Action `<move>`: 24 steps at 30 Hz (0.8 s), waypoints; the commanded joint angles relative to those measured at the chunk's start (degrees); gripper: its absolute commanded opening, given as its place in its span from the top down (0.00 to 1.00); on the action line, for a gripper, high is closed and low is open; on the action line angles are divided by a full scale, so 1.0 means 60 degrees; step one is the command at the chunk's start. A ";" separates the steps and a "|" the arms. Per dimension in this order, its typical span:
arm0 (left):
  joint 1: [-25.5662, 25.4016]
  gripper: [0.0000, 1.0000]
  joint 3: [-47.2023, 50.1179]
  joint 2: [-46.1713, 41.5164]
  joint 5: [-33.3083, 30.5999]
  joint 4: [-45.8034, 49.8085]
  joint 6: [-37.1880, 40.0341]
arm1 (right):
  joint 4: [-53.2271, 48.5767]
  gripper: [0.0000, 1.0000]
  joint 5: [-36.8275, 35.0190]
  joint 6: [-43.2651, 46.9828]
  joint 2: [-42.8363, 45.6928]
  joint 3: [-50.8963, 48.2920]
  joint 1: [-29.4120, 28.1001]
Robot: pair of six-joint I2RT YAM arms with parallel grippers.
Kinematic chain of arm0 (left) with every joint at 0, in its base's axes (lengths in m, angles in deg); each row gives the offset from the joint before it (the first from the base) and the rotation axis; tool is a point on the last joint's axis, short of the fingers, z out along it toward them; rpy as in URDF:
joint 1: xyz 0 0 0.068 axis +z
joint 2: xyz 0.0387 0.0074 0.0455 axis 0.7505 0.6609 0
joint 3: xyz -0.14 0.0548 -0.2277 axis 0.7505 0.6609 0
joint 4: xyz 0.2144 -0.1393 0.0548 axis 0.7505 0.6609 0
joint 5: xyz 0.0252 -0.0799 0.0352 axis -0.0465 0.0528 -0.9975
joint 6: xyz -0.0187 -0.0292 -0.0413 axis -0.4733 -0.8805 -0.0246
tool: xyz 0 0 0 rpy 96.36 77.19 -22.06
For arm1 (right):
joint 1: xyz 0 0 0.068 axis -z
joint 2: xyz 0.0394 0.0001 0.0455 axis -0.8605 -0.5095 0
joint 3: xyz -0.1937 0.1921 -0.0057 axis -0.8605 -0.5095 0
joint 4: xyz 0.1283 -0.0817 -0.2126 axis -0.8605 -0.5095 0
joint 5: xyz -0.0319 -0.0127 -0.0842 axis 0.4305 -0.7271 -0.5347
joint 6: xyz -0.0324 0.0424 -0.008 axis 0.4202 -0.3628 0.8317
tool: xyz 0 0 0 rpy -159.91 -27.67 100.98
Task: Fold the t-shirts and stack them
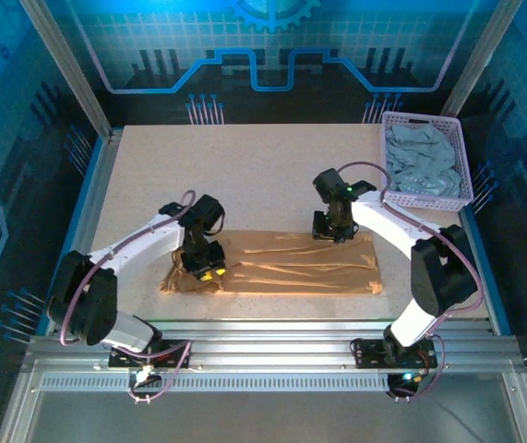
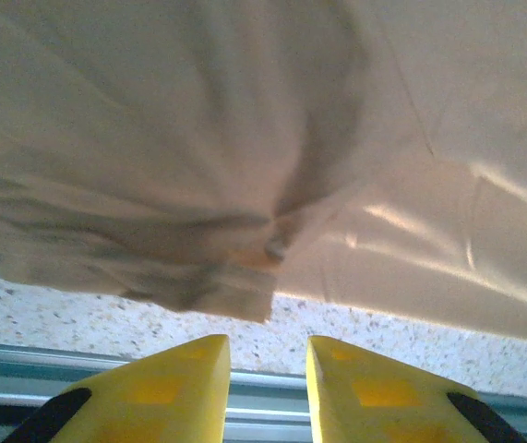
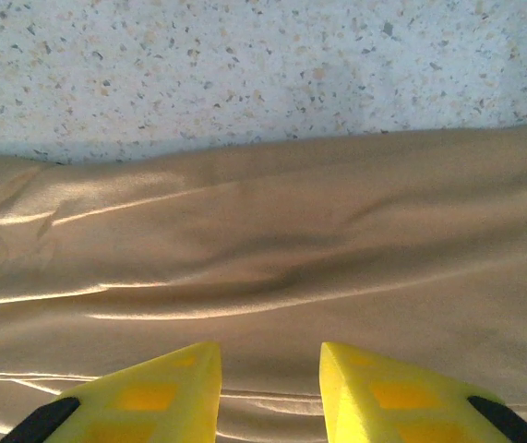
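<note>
My left gripper (image 1: 209,273) sits over the tan t-shirt's (image 1: 291,268) bunched left end near the table's (image 1: 245,175) front edge, fingers parted, holding nothing. Its wrist camera adds the hem's drooping corner above the rail (image 2: 78,360). My right gripper (image 1: 329,231) hovers at the shirt's far edge, jaws apart, empty. Open tabletop lies beyond. The grey-blue t-shirt (image 1: 425,161) lies heaped in the basket (image 1: 420,116), far right.

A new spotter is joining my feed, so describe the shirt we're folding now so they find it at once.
Look at the speckled table inside the blue-walled cell. Along its near edge lies the tan shirt, spread in a long wrinkled strip. The other shirt is grey-blue and crumpled in the lavender basket at the far right corner.
</note>
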State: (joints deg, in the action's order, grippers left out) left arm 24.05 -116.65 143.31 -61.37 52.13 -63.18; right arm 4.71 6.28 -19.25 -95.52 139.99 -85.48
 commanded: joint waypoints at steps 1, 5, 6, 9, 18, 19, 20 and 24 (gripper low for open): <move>0.0772 0.68 0.0261 -0.0039 -0.0637 0.0308 -0.0031 | 0.0032 0.65 0.0227 -0.0089 0.0229 -0.0258 -0.0105; 0.2120 0.60 0.0417 -0.0145 -0.1213 0.0034 0.0424 | 0.0126 0.66 0.0198 -0.0126 0.0259 -0.0410 -0.0094; 0.2369 0.60 0.0524 -0.0216 -0.1135 -0.0345 0.0662 | 0.0144 0.66 0.0210 -0.0140 0.0259 -0.0443 -0.0102; 0.2949 0.60 0.0755 -0.0195 -0.1002 -0.1208 0.1550 | 0.0185 0.66 0.0232 -0.0153 0.0227 -0.0502 -0.0109; 0.3355 0.63 0.1352 0.0315 -0.0921 -0.2763 0.2931 | 0.0157 0.66 0.0233 -0.0155 0.0203 -0.0475 -0.0072; 0.3364 0.64 0.1369 0.0391 -0.0952 -0.2820 0.2941 | 0.0158 0.66 0.0226 -0.0155 0.0188 -0.0452 -0.0072; 0.3364 0.65 0.1355 0.0479 -0.0989 -0.2885 0.2969 | 0.0159 0.66 0.0233 -0.0155 0.0164 -0.0424 -0.0072; 0.3364 0.69 0.1403 0.0509 -0.1017 -0.3320 0.3058 | 0.0144 0.66 0.0236 -0.0170 0.0077 -0.0327 -0.0074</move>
State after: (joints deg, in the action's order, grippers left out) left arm 43.81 -109.29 146.24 -66.82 35.22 -47.26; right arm 5.78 6.67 -19.67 -95.41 137.36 -85.48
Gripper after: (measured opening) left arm 0.322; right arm 0.337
